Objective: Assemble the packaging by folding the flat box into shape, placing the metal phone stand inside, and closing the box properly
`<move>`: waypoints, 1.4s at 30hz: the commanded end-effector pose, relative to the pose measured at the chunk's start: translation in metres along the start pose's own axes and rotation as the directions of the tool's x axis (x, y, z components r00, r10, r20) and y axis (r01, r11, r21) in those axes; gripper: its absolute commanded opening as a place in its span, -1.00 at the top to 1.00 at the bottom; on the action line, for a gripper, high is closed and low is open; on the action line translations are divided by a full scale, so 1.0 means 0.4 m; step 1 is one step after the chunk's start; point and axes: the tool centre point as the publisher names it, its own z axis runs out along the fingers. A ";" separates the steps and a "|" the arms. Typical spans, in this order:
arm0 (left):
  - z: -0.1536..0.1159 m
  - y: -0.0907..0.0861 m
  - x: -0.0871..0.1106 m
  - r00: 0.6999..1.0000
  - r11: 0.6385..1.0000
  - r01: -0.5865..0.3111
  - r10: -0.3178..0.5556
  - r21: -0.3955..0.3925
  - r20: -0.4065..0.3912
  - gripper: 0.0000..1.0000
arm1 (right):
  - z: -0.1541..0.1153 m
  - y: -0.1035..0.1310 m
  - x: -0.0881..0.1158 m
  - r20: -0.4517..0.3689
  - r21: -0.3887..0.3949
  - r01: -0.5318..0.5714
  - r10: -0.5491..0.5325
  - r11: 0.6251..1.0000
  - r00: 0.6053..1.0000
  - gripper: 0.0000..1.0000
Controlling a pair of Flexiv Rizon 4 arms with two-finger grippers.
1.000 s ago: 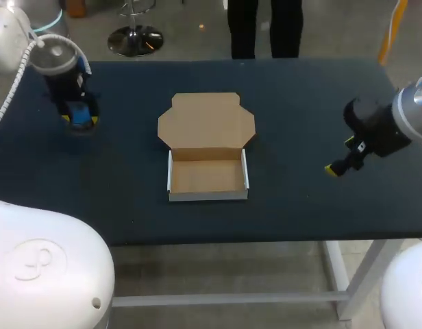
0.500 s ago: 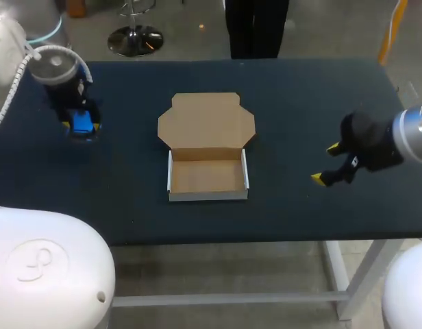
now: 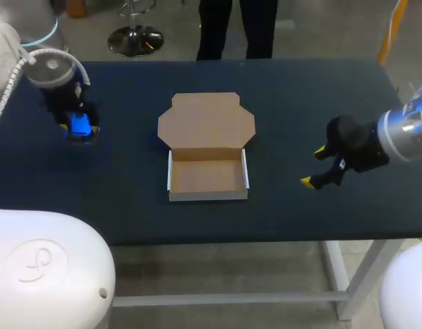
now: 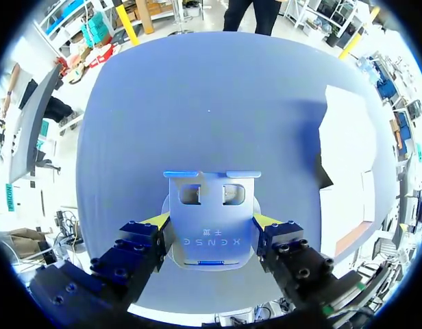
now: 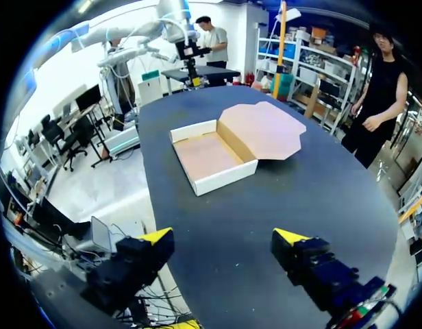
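1. The box (image 3: 207,176) sits at the centre of the head view on our dark surface (image 3: 300,96). It is folded into an open tray with white outer walls and a brown inside.
2. Its lid (image 3: 206,122) stands open, tilted back off the surface, joined to the tray's far wall and spread toward the top of the frame.
3. The metal phone stand (image 4: 211,209) is at the upper left of the head view, well apart from the box. Our left tool (image 3: 77,127) is clamped on it, one yellow-tipped finger on each side.
4. In our left wrist view the stand shows two square cut-outs.
5. Our right tool (image 3: 314,166) is at the right of the head view, near the box's right side but apart from it. Its fingers stand wide apart over the surface.
6. In our right wrist view the box lies ahead of that tool, tray nearer and lid beyond.
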 end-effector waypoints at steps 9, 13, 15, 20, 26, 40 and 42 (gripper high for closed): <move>-0.043 0.050 0.059 1.000 1.000 -0.028 0.029 -0.004 0.011 1.00 | 0.007 -0.001 -0.015 -0.045 -0.001 0.000 0.000 1.000 0.999 -1.00; -0.061 0.064 0.101 0.998 0.998 -0.059 0.059 -0.011 -0.009 1.00 | 0.007 -0.001 -0.015 -0.045 -0.001 0.000 0.000 1.000 0.999 -1.00; -0.068 0.072 0.123 0.998 0.998 -0.069 0.069 -0.014 -0.012 1.00 | 0.007 -0.001 -0.015 -0.045 -0.001 0.000 0.000 1.000 0.999 -1.00; -0.087 0.097 0.193 0.995 0.995 -0.097 0.097 -0.021 -0.022 1.00 | 0.007 -0.001 -0.015 -0.045 -0.001 0.000 0.000 1.000 0.999 -1.00; -0.094 0.119 0.286 0.987 0.987 -0.159 0.158 -0.029 -0.021 1.00 | 0.007 -0.001 -0.015 -0.045 -0.001 0.000 0.000 1.000 0.999 -1.00; -0.066 0.139 0.445 0.980 0.979 -0.195 0.193 -0.061 -0.039 1.00 | 0.007 -0.001 -0.015 -0.045 -0.001 0.000 0.000 1.000 0.999 -1.00; -0.057 0.139 0.470 0.981 0.979 -0.195 0.193 -0.058 -0.035 1.00 | 0.007 -0.001 -0.015 -0.045 -0.001 0.000 0.000 1.000 0.999 -1.00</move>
